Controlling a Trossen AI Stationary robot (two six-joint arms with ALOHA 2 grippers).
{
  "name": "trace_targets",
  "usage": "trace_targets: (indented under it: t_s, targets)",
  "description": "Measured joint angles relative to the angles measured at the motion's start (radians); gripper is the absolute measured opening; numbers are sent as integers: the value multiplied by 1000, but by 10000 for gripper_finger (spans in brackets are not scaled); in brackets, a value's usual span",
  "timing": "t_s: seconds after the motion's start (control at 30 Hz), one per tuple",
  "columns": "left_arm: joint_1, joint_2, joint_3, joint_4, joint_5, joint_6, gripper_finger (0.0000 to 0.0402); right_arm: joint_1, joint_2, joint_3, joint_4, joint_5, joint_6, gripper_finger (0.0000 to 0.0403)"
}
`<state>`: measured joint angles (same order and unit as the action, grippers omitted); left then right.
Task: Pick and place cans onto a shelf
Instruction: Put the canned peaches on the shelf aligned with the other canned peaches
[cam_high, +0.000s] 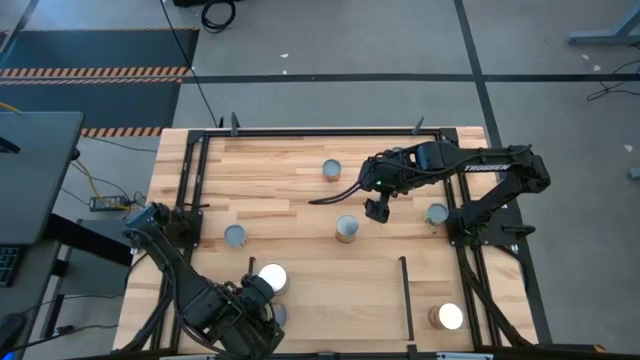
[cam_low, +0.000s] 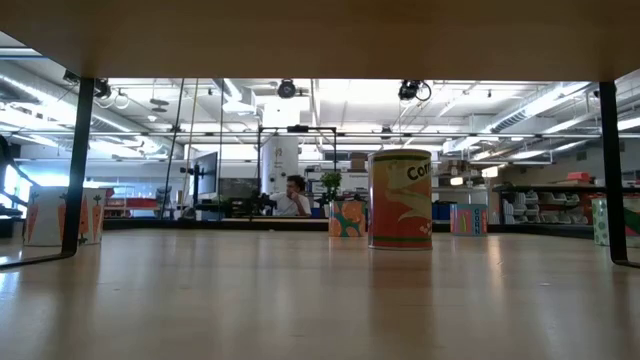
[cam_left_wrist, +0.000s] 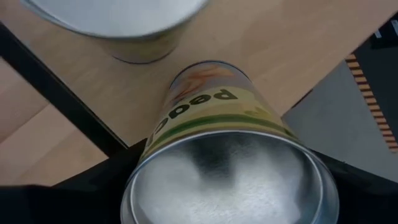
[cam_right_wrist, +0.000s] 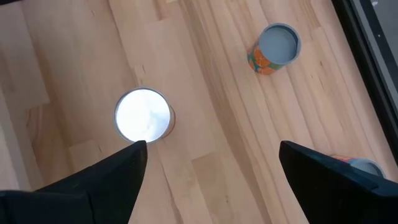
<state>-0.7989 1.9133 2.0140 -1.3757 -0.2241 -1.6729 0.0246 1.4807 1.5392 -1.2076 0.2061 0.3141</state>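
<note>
My left gripper (cam_high: 262, 318) is at the near left, on a can with a dull grey top and a yellow-green label (cam_left_wrist: 205, 106). That can is over the pale wood shelf (cam_high: 340, 300), beside a black rail (cam_left_wrist: 62, 99). A white-topped can (cam_high: 272, 278) stands just beyond it. My right gripper (cam_high: 377, 208) is open and empty above the middle of the table; below it in the right wrist view (cam_right_wrist: 211, 155) stands a bright-topped can (cam_right_wrist: 143, 115). Other grey-topped cans (cam_high: 332, 170) (cam_high: 235, 236) (cam_high: 436, 214) stand on their bases on the planks. My left gripper has the grey-topped can between its two fingers, one on each side of the wall near the top rim (cam_left_wrist: 146, 162). The fingers come from above, slanting down. The can is upright. I cannot tell whether its base (cam_left_wrist: 205, 65) rests on the wood.
Another white-topped can (cam_high: 449, 316) stands at the near right, outside a black rail (cam_high: 405, 295). Black rails frame the table (cam_high: 300, 131). The low view shows a large can (cam_low: 400, 198) on the planks, and a person sits far back in the room (cam_low: 293, 197).
</note>
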Motion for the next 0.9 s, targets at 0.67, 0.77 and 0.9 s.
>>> trace_targets:
  t_s: [0.67, 0.77, 0.9]
  targets:
    - [12, -2, 0, -14, -4, -18, 368, 0, 0, 0, 0, 0, 1, 373]
    - [13, -5, 0, -14, -4, -18, 369, 0, 0, 0, 0, 0, 1, 373]
    - [16, -14, 0, -12, -6, -18, 370, 0, 0, 0, 0, 0, 1, 373]
